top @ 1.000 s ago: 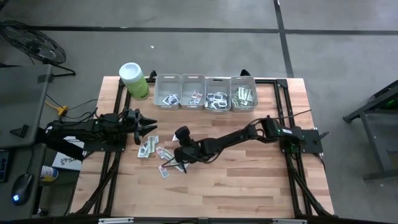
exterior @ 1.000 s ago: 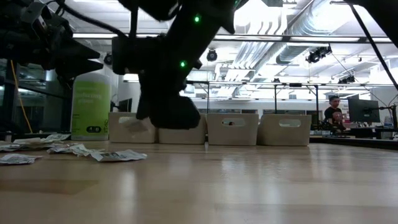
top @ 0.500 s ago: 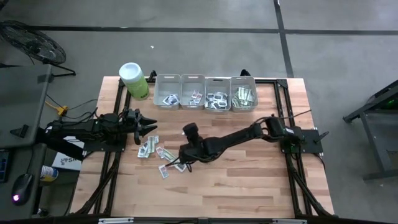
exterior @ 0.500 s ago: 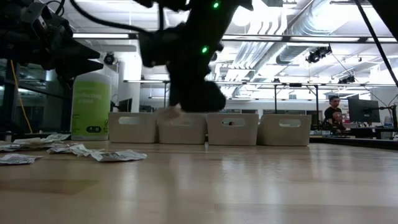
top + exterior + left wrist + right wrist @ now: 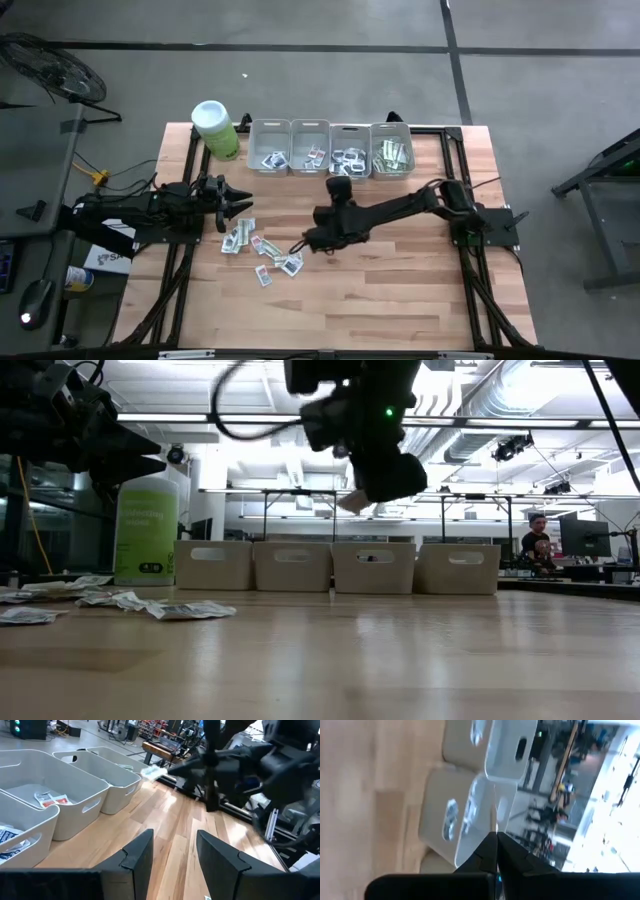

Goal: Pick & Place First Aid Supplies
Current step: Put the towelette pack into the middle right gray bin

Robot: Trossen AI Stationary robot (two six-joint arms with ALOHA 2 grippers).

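Loose first aid supplies [image 5: 256,246], small flat packets, lie on the wood table left of centre. My right gripper [image 5: 358,497] hangs in the air over the table's middle, slanting down toward the grey bins [image 5: 330,148], and is shut on one small pale packet [image 5: 152,771]. At the table's left my left gripper [image 5: 240,205] waits, level and open, nothing between its fingers [image 5: 141,854]. My right gripper pinches one end of the pale packet [image 5: 351,501] between its two fingertips. The rest of the packet [image 5: 150,772] sticks out beyond the tips toward the bins. It is lifted well clear of the table.
Four grey bins stand in a row along the far edge, each holding a few packets [image 5: 392,153]. A lime-green canister [image 5: 215,128] with a white lid stands at the far left. Bare wood [image 5: 400,290] lies near and to the right.
My right gripper has risen from the heap of packets and swung toward the table's right and far edge, tipping from pointing down to a shallow downward slant. It stayed shut and carried the pale packet up, clear of the table.
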